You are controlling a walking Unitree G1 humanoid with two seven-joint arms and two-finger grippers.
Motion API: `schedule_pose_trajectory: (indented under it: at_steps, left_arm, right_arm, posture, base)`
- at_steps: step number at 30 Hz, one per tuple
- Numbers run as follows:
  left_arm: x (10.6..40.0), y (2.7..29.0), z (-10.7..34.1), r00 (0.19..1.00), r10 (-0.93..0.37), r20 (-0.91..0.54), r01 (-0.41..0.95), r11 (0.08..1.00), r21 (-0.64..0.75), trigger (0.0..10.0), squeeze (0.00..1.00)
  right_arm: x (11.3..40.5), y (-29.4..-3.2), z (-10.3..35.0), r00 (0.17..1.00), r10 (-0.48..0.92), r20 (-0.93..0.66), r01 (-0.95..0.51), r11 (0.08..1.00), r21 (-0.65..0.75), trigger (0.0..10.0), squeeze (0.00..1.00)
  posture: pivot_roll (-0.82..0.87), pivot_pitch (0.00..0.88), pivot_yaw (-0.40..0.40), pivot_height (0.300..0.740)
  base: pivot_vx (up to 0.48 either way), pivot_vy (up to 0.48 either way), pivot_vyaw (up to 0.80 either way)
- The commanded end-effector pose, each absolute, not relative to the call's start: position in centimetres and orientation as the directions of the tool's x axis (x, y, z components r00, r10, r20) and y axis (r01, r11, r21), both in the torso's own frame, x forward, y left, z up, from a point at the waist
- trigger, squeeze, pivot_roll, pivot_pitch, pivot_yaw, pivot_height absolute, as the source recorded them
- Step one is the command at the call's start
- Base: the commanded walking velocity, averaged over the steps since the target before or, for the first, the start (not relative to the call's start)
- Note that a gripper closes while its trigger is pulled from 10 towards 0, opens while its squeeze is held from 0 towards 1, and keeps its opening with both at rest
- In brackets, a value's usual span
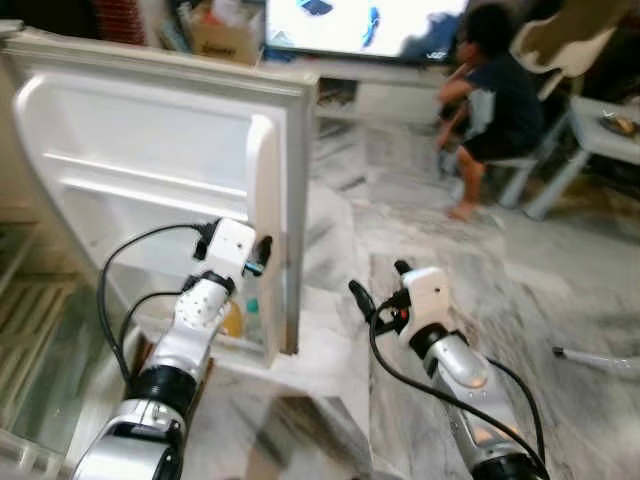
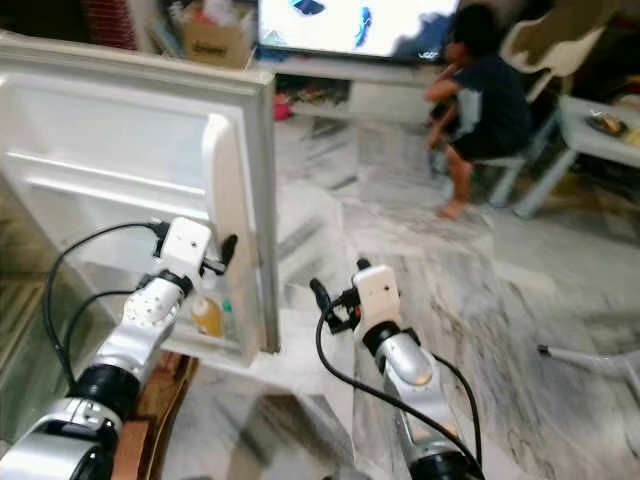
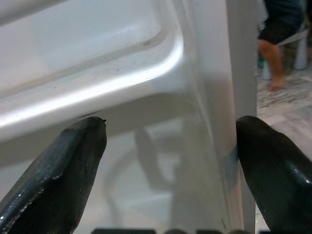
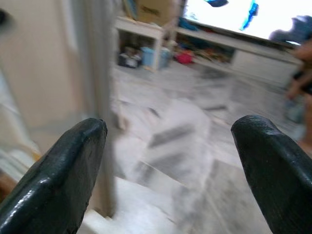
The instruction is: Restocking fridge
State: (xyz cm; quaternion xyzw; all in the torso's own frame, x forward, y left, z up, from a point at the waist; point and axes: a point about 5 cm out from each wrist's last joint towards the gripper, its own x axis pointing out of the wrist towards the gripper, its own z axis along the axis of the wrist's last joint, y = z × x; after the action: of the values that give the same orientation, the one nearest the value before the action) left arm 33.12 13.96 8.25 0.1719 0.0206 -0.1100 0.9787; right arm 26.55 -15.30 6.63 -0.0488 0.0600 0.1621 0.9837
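Note:
The white fridge door (image 1: 150,150) stands open, its inner side with moulded shelves facing me. A yellow bottle (image 1: 232,320) and a clear bottle (image 1: 253,320) stand in its bottom rack. My left gripper (image 1: 260,256) is open at the door's free edge, just above those bottles. In the left wrist view its fingers (image 3: 58,165) straddle the door's inner rim (image 3: 195,87) without holding anything. My right gripper (image 1: 378,280) is open and empty over the marble floor, to the right of the door. The right wrist view shows its fingertips (image 4: 63,165) wide apart.
Fridge shelves (image 1: 40,330) lie at the lower left. A person (image 1: 495,100) sits on a small chair at the back right, facing a lit screen (image 1: 360,25). A white table (image 1: 600,130) and a thin white rod (image 1: 600,358) are on the right. A cardboard box (image 1: 225,40) stands behind the door.

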Motion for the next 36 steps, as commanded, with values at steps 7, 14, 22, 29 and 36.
schedule_pose_trajectory:
  at_steps: [7, 14, 22, 29, 36]
  left_arm:
    - [30.3, 18.0, 5.8, 0.981, -0.132, -0.144, 0.173, 0.931, 0.323, 10.0, 0.0]
    - [28.8, 18.8, 5.3, 0.98, -0.113, -0.165, 0.16, 0.938, 0.307, 10.0, 0.0]
    - [29.4, 17.4, 6.0, 0.969, -0.19, -0.155, 0.228, 0.929, 0.291, 10.0, 0.0]
    - [31.8, 12.4, 8.3, 0.927, -0.363, -0.095, 0.375, 0.884, 0.279, 10.0, 0.0]
    - [31.9, 6.2, 9.6, 0.801, -0.594, -0.069, 0.579, 0.741, 0.341, 10.0, 0.0]
  right_arm:
    - [27.0, -14.3, 6.6, 0.936, 0.33, -0.123, -0.343, 0.934, -0.098, 10.0, 0.0]
    - [27.3, -14.6, 6.5, 0.941, 0.314, -0.127, -0.329, 0.937, -0.116, 10.0, 0.0]
    - [27.4, -14.6, 6.4, 0.941, 0.314, -0.128, -0.329, 0.936, -0.123, 10.0, 0.0]
    - [27.6, -14.7, 6.4, 0.944, 0.305, -0.127, -0.321, 0.938, -0.133, 10.0, 0.0]
    - [27.6, -14.6, 6.2, 0.945, 0.299, -0.13, -0.316, 0.939, -0.137, 10.0, 0.0]
  posture:
    - [0.04, 0.0, -0.041, 0.74]
    - [0.04, 0.0, -0.044, 0.74]
    - [0.04, 0.0, -0.047, 0.74]
    - [0.04, 0.0, -0.046, 0.74]
    - [0.01, 0.0, -0.029, 0.74]
  base:
    - [0.0, 0.0, 0.0]
    - [0.0, 0.0, 0.0]
    - [0.0, 0.0, 0.0]
    - [0.0, 0.0, 0.0]
    - [0.0, 0.0, 0.0]
